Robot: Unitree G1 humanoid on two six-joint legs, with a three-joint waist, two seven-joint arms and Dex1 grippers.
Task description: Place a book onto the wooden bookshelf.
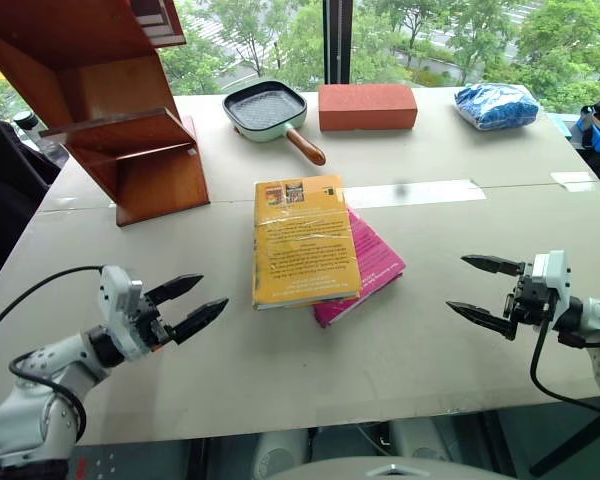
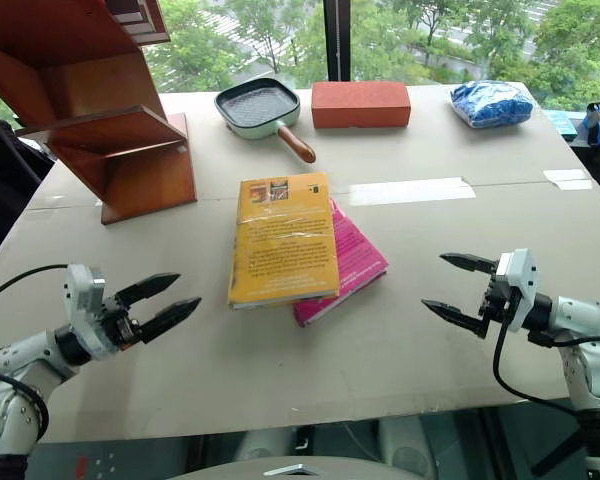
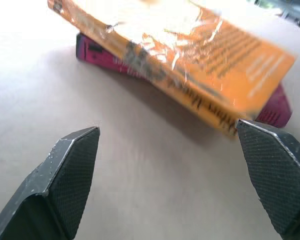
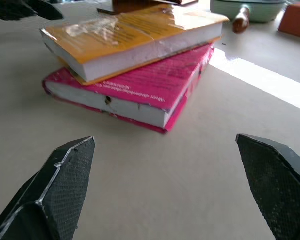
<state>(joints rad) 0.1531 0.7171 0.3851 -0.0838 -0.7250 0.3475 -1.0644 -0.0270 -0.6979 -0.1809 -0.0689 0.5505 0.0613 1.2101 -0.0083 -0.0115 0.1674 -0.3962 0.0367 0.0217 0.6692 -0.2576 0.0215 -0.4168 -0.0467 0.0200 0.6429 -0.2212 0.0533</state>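
Looking down from my head, I am seeing the book (image 1: 302, 240) lying flat in the middle of the bench (image 1: 280, 370). It is resting on top of a pink book (image 1: 375, 262). The wooden bookshelf (image 1: 110, 100) is standing at the far left of the bench, well apart from the book. A pan (image 1: 267, 109), a red brick (image 1: 367, 106) and a blue bag (image 1: 496, 105) are sitting along the far edge. My left gripper (image 1: 195, 304) is hanging left of the books with its jaws apart, holding nothing. My right gripper (image 1: 482, 290) is hanging right of them, jaws apart too.

My left wrist camera is showing the book's spine near my open fingers (image 3: 72, 170).

My right wrist camera is showing both books stacked beyond my open fingers (image 4: 60, 185).
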